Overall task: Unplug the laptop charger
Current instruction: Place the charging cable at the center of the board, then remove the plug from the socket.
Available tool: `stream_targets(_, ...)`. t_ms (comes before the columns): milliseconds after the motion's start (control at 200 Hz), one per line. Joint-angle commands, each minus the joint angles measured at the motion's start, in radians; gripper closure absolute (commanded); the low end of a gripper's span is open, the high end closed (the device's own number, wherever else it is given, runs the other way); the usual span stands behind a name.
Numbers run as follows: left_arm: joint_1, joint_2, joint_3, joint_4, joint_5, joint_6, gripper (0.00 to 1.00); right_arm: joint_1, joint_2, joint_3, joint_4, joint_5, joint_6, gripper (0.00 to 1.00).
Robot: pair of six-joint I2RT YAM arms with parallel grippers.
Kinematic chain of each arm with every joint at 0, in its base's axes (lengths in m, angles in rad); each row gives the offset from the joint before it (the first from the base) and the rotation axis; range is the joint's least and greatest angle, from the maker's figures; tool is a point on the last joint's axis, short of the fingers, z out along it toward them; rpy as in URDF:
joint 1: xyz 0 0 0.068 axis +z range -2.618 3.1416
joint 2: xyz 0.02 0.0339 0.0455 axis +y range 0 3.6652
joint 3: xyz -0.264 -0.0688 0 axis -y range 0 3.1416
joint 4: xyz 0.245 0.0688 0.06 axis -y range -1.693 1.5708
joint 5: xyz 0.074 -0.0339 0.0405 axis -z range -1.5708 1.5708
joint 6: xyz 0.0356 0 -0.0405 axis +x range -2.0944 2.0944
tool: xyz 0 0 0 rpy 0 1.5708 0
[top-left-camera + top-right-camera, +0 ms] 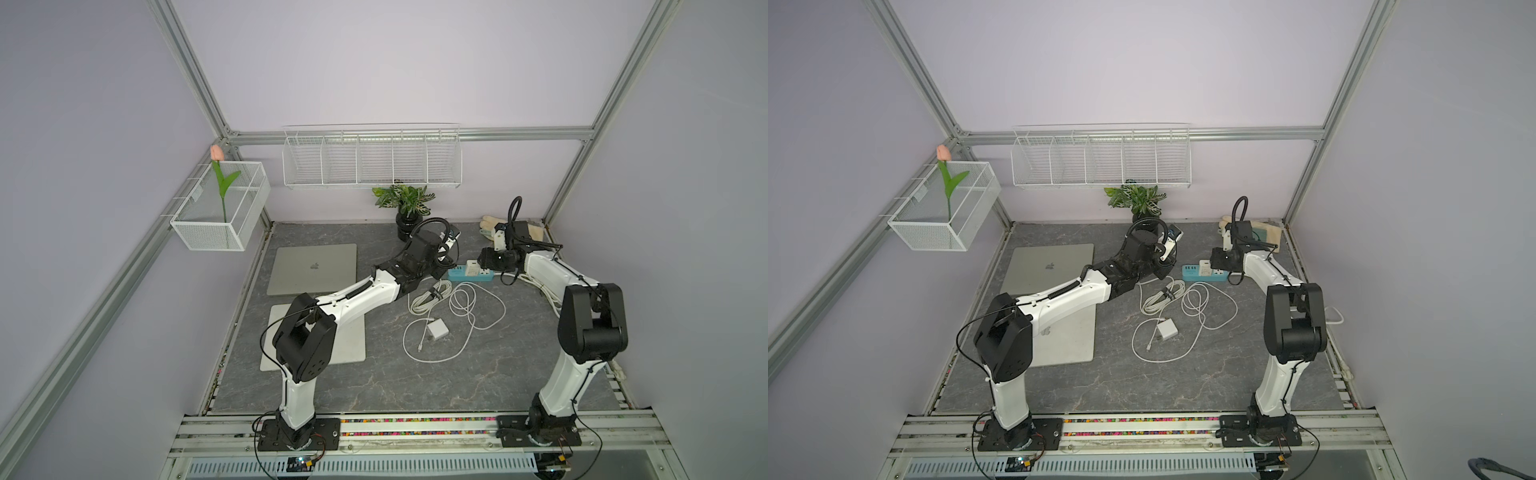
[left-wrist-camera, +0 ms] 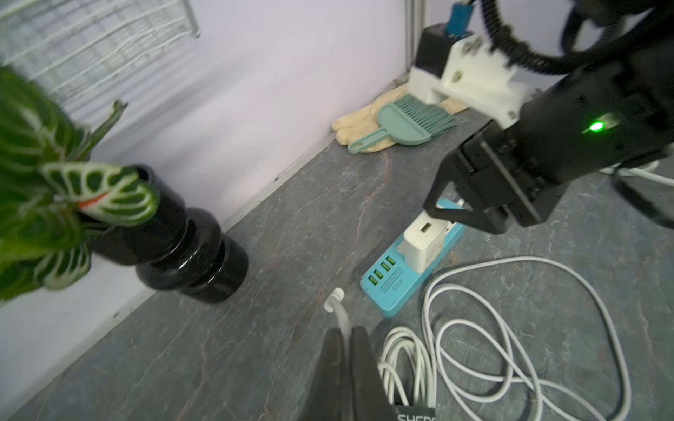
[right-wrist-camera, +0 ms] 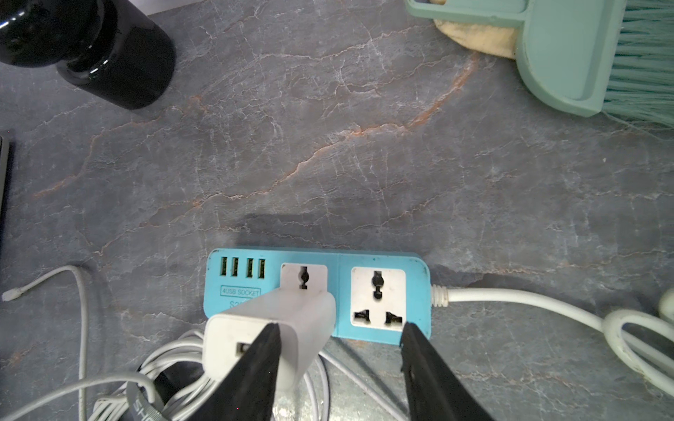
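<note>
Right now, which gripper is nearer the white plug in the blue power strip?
Right. The right gripper is open right at the plug; the left gripper, shut on a cable, is off the strip's USB end.

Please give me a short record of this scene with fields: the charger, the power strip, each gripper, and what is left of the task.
charger: white charger, plugged into the blue power strip, next to its USB ports
free socket: one, empty
left gripper: shut on white cable near its end
right gripper: open above the strip; one of its fingers is in front of the charger, not closed on it
task state: charger not yet unplugged
</note>
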Motion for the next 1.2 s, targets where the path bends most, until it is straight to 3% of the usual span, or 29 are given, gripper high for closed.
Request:
stream_targets(0,0.022,0.014,-0.095,0.035,-0.111,-0.086,1.0,0.012,-0.02,-0.029,-0.153,0.055,-0.031,0.44)
stream_targets(150,0.031,0.011,-0.182,0.095,-0.127,-0.124,1.0,0.039,-0.045,0.002,-0.193,0.079,-0.043,0.41)
stream_targets(370,0.04,0.031,-0.199,0.138,-0.149,-0.122,0.98,0.086,-0.016,0.059,-0.215,0.093,-0.032,0.37)
stream_targets(405,0.041,0.029,-0.204,0.15,-0.149,-0.118,0.91,0.092,-0.004,0.075,-0.218,0.095,-0.032,0.37)
stream_targets(475,0.043,0.025,-0.208,0.167,-0.159,-0.103,0.55,0.103,0.021,0.098,-0.221,0.102,-0.03,0.33)
stream_targets(560,0.052,0.02,-0.185,0.149,-0.186,-0.099,0.5,0.108,0.05,0.136,-0.237,0.103,-0.029,0.32)
stream_targets(665,0.071,0.005,-0.162,0.122,-0.203,-0.102,0.32,0.109,0.059,0.155,-0.23,0.109,-0.026,0.3)
stream_targets(900,0.073,-0.099,-0.19,0.093,-0.303,-0.117,0.26,0.109,0.118,0.228,-0.266,0.105,-0.037,0.31)
stream_targets(1195,0.073,-0.3,-0.255,-0.075,-0.331,-0.215,0.25,0.149,0.166,0.256,-0.28,0.098,-0.044,0.46)
